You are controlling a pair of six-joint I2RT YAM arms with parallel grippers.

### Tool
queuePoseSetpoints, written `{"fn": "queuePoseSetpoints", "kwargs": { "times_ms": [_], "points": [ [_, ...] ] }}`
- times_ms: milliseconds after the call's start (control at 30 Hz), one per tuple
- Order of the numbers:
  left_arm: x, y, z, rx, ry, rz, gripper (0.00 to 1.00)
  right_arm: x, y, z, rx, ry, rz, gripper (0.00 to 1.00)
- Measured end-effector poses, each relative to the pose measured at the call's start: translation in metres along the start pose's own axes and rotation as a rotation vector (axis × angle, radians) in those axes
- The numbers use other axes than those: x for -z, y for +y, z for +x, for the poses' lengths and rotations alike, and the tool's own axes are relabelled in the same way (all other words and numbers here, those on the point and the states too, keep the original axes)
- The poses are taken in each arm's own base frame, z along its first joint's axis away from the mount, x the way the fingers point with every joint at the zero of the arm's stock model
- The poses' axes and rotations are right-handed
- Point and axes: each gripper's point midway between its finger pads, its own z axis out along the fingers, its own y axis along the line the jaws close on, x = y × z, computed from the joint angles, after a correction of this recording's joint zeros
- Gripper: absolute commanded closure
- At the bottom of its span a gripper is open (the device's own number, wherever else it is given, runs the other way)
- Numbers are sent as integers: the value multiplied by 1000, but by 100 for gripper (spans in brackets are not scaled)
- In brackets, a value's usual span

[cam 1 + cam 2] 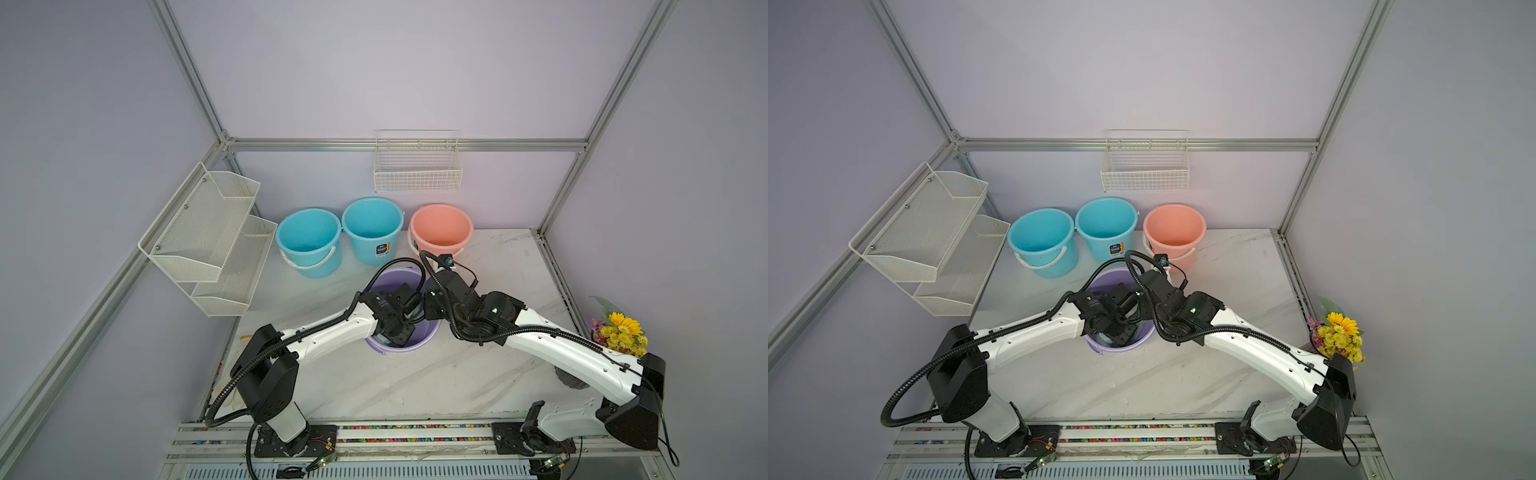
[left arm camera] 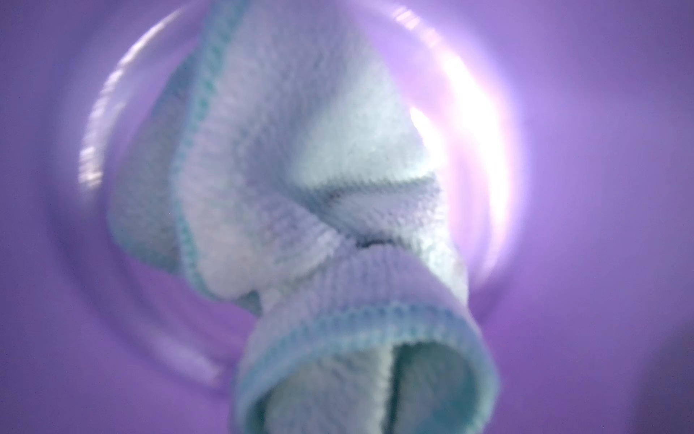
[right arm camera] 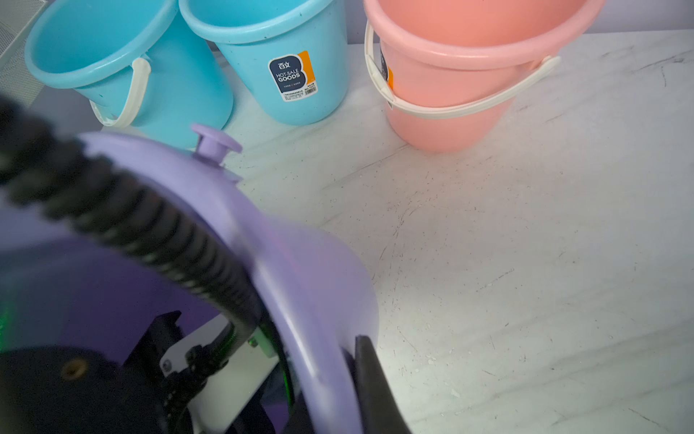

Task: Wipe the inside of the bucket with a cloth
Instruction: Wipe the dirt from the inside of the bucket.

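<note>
Bucket: the purple bucket [image 1: 424,337] stands upright on the table [image 1: 457,374], in front of the pink bucket [image 1: 441,226].
Cloth: the mint cloth [image 2: 300,169] hangs inside the purple bucket, over its floor.
Left gripper [image 1: 394,335]: reaches down inside the bucket, jaws together, seemingly on the cloth's bunched end; the view is blurred.
Right gripper [image 3: 349,374]: clamped on the bucket's rim, one finger outside the wall.

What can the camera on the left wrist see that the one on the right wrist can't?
Only the left wrist view shows the cloth, hanging bunched inside the purple bucket. Only the right wrist view shows two blue buckets, a pink bucket, the marbled table and the right gripper at the purple rim. Both show the purple bucket: one from within, one from outside.
</note>
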Motion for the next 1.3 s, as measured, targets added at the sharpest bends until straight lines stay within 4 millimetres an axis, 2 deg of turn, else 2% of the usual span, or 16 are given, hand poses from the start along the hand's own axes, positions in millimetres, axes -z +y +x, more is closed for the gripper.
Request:
{"fn": "queuePoseSetpoints", "kwargs": {
  "times_ms": [167, 333, 533, 800, 1067, 1300],
  "points": [
    [4, 29, -4, 18, 33, -210, 100, 0, 0, -1, -15, -2, 1, 100],
    [13, 49, -20, 114, 10, -330, 100, -1, -2, -3, -66, -5, 1, 100],
    [15, 52, -40, 205, -60, -351, 100, 0, -6, -10, -140, -28, -5, 100],
    [1, 28, -56, 366, -208, -166, 100, -6, -11, 7, -194, -4, -11, 100],
    [4, -16, -88, 421, -334, 192, 100, -4, -12, 8, -250, -11, -25, 100],
    [10, -53, -88, 376, -297, 472, 100, -5, -18, 8, -247, 4, -15, 100]
  ]
}}
